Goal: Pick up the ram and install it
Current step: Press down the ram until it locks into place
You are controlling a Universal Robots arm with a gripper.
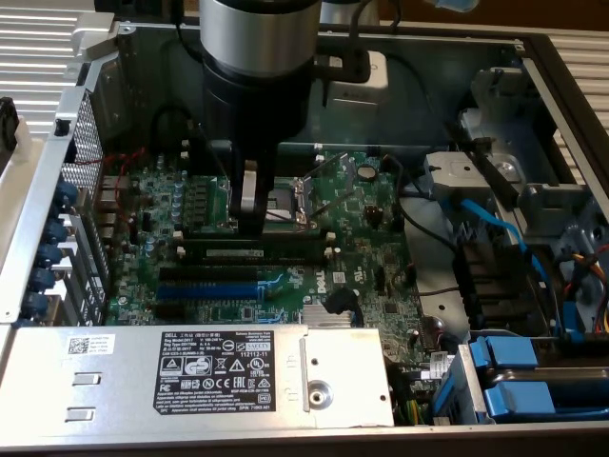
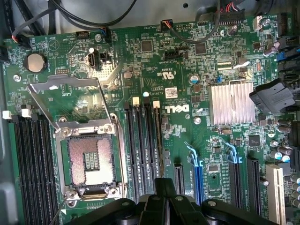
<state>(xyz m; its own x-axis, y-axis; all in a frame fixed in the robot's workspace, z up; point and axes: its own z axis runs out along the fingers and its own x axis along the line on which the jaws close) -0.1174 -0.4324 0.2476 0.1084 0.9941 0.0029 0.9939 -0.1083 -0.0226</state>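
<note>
Closest to the lens in the exterior view was the grey metal cover (image 1: 114,371) with a black sticker on it, well clear of the jaws. Further in, the arm came down over the green motherboard (image 1: 371,248), and the gripper (image 1: 249,228) had its jaws pressed together with nothing pinched between them. The ram (image 1: 257,255) sat directly under the tips, lying along one of the black slots between the white end clips. Couldn't tell if the tips were actually touching its top edge or just above it. The open CPU socket (image 1: 285,200) was just behind the jaws.

Over in the wrist view, the black gripper (image 2: 165,183) was nearest, jaws closed up tight. The ram (image 2: 160,140) ran straight out ahead of the tips, edge-on in its slot. The CPU socket (image 2: 91,161) sat off to one side, the blue slot (image 2: 196,180) just beside the jaws on the other
</note>
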